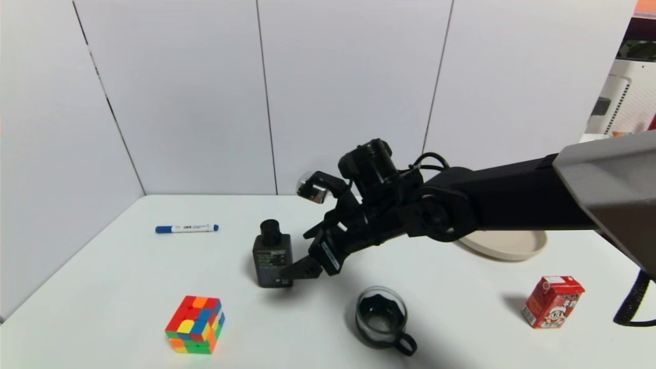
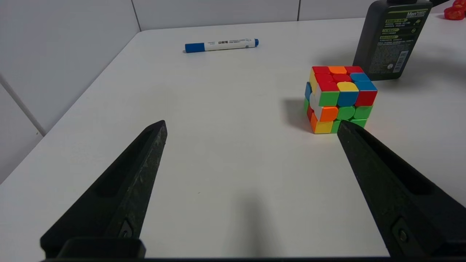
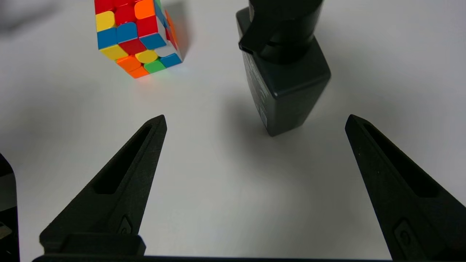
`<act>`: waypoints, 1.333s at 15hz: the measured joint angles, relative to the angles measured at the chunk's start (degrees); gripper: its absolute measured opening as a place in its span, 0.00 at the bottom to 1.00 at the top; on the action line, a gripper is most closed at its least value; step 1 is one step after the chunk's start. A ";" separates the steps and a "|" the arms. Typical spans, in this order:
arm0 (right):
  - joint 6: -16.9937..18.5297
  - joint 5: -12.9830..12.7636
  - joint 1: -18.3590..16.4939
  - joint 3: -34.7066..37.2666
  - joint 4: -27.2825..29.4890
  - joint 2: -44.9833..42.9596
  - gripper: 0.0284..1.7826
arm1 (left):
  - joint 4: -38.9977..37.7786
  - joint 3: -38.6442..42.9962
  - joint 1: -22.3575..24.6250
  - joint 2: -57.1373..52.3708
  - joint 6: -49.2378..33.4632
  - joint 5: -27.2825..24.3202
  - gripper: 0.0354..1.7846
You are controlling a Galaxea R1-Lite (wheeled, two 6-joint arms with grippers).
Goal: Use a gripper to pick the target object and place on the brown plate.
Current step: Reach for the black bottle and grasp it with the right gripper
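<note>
right claw [image 1: 300, 256] gapes beside upright black bottle [image 1: 272, 254]; brown plate [image 1: 507, 244] well apart.

We see only the near rim of the round beige plate [image 1: 505, 245]; our black right arm hides the rest. In the left wrist view, the frame's edge cuts off the black rectangular bottle [image 2: 387, 40], whose small label print is unreadable.

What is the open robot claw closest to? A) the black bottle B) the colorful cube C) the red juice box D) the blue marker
A: the right gripper, fingers spread, sits right beside the black bottle, not yet gripping it.
</note>
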 joint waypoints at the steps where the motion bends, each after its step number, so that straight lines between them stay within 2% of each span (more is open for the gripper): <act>1: 0.04 -0.06 0.30 -1.21 0.02 1.27 0.95 | 0.00 0.00 0.00 0.00 0.02 -0.06 0.94; 6: 0.04 -0.74 1.65 -9.42 -0.13 8.46 0.95 | 0.00 0.00 0.02 0.00 0.00 -0.04 0.94; 10: -0.02 -1.52 2.17 -14.47 -3.36 14.14 0.95 | 0.00 0.00 0.00 0.00 0.00 -0.02 0.94; 13: -0.02 -1.79 2.17 -16.59 -3.58 16.74 0.95 | -0.02 0.00 0.00 0.00 0.00 0.00 0.94; 15: 0.00 -3.25 2.15 -16.68 -3.54 17.40 0.95 | -0.02 0.00 0.00 0.00 0.00 -0.02 0.94; 18: 0.00 -3.51 2.12 -16.73 -3.41 17.70 0.67 | -0.02 0.00 0.00 0.00 0.00 0.00 0.94; 20: 0.00 -3.50 2.10 -16.63 -3.41 17.73 0.53 | -0.02 0.00 0.00 0.00 0.02 -0.04 0.94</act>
